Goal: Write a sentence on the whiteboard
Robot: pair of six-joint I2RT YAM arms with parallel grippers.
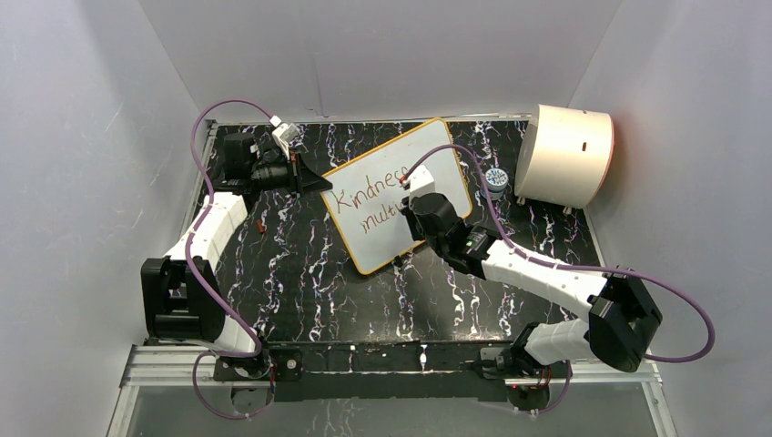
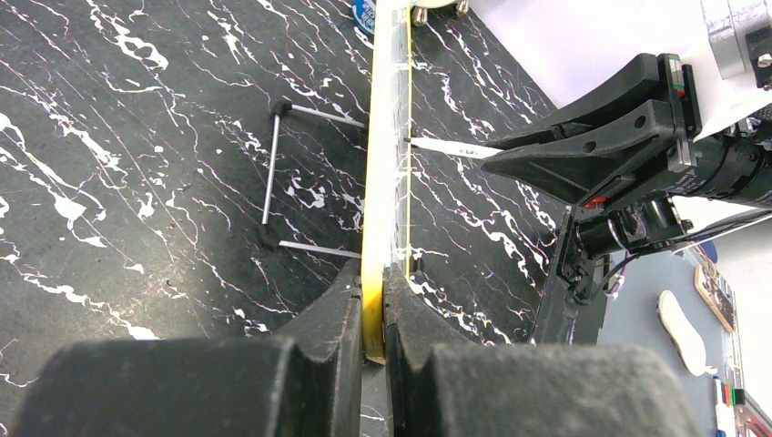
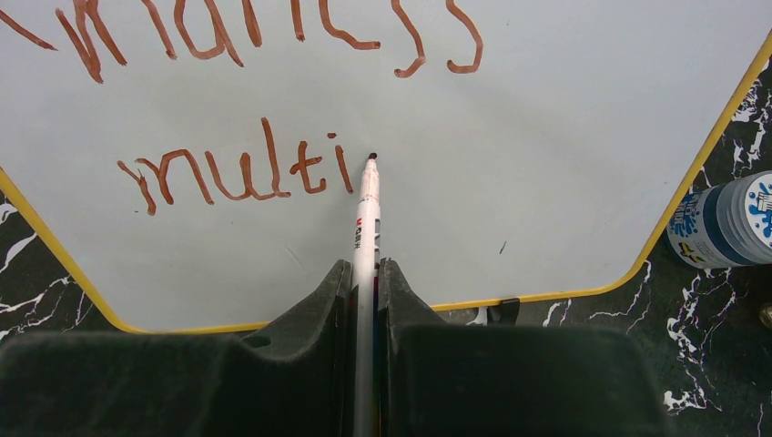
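We've got the L gripper (image 2: 371,284) clenched on the whiteboard (image 1: 382,246) rim, board mid-frame in top view. R gripper (image 3: 365,273) grips the marker (image 3: 366,218), tip just right of "multi" in the sentence (image 3: 267,155).

White whiteboard (image 1: 380,244) with thin yellow-orange rim; reddish-brown sentence (image 1: 369,195) in 2 lines. Black counter (image 1: 300,273) marbled with white squiggles. Cream drum (image 1: 564,155), orange edge. White marker (image 3: 366,228) with red print, dark tip. Blue-and-white patterned bottle (image 3: 724,218).
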